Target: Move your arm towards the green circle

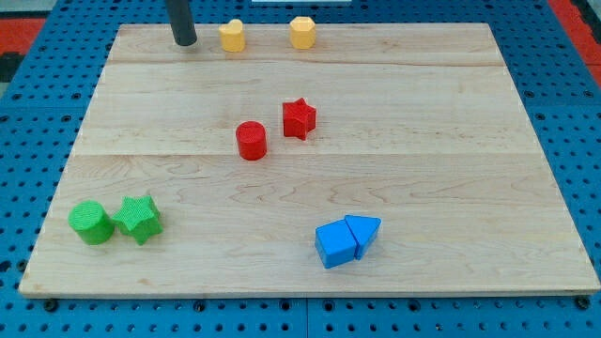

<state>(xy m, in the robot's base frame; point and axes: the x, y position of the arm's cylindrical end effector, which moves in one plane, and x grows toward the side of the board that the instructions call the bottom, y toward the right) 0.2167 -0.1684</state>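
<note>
The green circle is a round green block near the board's bottom left corner. A green star stands right beside it on its right, touching or nearly so. My tip is the lower end of the dark rod at the view's top left, near the board's top edge. It is far above the green circle and a little to its right, touching no block. The nearest block to the tip is a yellow block just to its right.
A second yellow block sits at the top centre. A red circle and a red star are mid-board. A blue cube and a blue triangle touch at the bottom right. The wooden board lies on blue pegboard.
</note>
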